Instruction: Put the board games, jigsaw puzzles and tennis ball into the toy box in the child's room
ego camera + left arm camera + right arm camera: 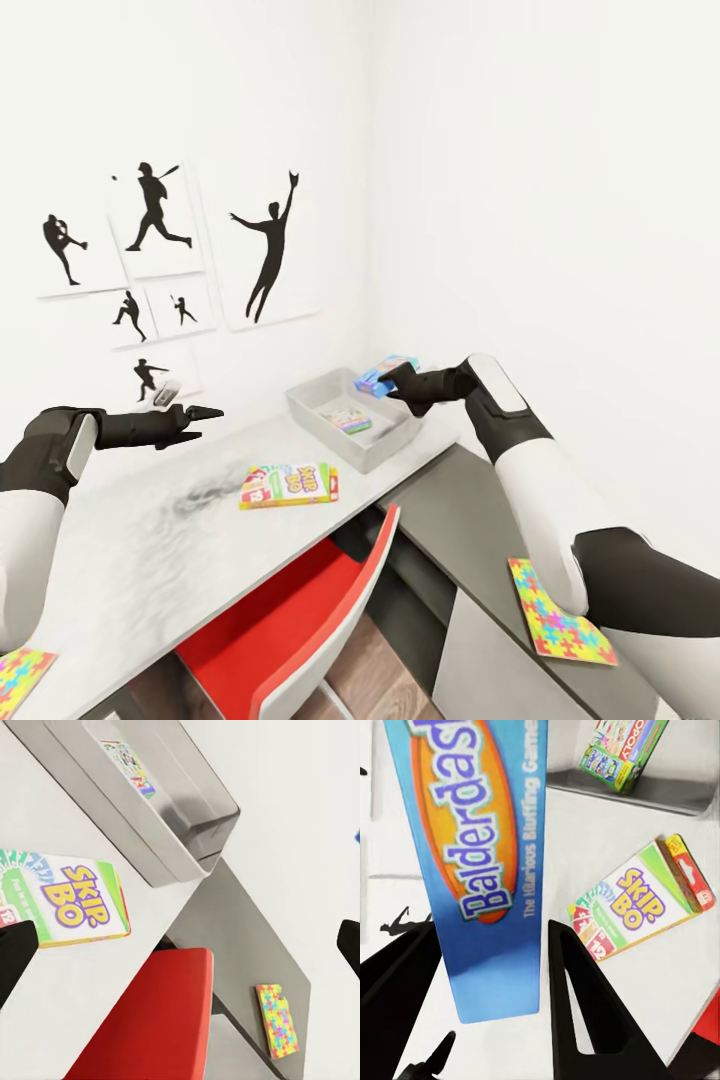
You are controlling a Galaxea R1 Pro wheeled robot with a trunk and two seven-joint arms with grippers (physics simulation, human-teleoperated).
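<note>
The right pincer (392, 381) grips a blue game box (484, 862) above the toy box (385, 452); stiff, light cardboard, probably slick, best pinched across its thin faces. The left pincer (197, 412) hovers, seemingly open, over the surface (120, 540).
</note>
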